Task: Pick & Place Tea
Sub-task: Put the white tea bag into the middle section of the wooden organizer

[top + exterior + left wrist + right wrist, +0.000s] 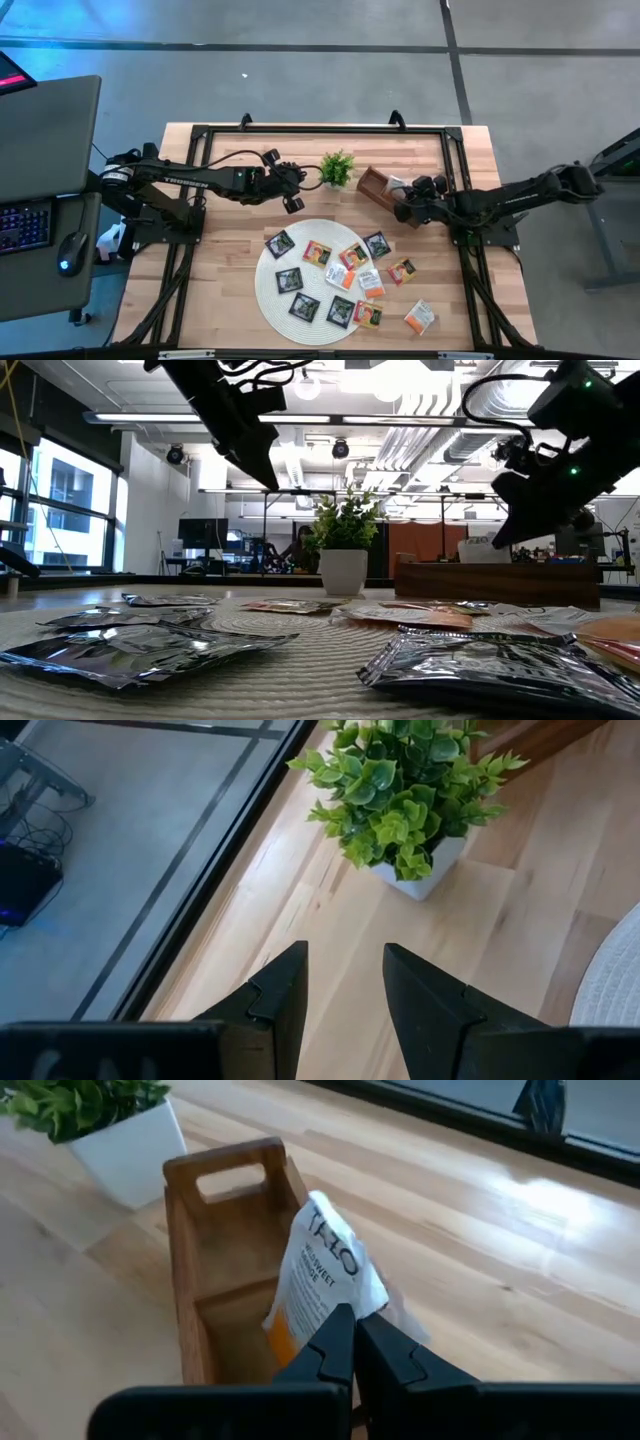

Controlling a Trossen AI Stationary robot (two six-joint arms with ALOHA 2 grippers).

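Note:
Several tea sachets, black [280,243] and white-and-orange [317,252], lie flat on a round white mat [268,290]; three more [402,270] [420,317] lie on the bare wood to its right. My right gripper [355,1342] is over the wooden tray [215,1230], shut on a white-and-orange sachet [325,1265]. My left gripper [345,960] hangs open in the air to the left of the potted plant [400,790], with nothing between its fingers. My right gripper pinches the sachet's near edge [318,1320] between its two fingers. The fingers slant down from the table's right side. The sachet sticks out ahead of them, tilted, over the tray's inner compartment [235,1330]; whether it touches the tray's wall, I cannot tell.
The potted plant [337,168] stands just left of the tray [378,188] at the table's far middle. A black frame [320,130] runs along the table's far and side edges. Bare wood [220,280] lies left of the mat.

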